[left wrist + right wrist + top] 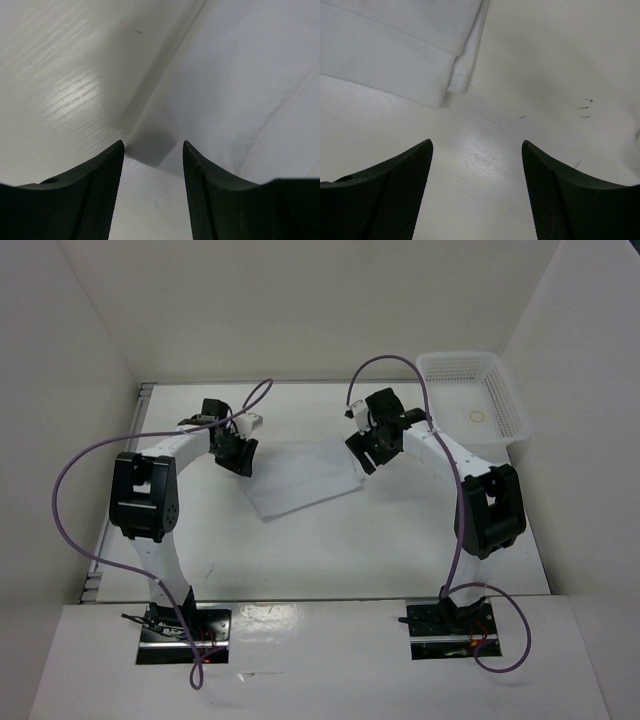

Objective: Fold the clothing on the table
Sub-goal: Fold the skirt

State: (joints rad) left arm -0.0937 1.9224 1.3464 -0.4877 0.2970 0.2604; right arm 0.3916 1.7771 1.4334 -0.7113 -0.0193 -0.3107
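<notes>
Left hand point(153, 144) spread over clothing point(240, 90) edge, right hand point(476, 143) spread over table point(545, 75), basket point(460, 358) only overhead

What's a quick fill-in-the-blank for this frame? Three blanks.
1. The ____ lies on the table between the left hand and the right hand.
2. The mesh basket sits at the table's far ____ corner.
3. The right hand is over bare table, its jaws ____.
Missing words: clothing; right; open.
</notes>
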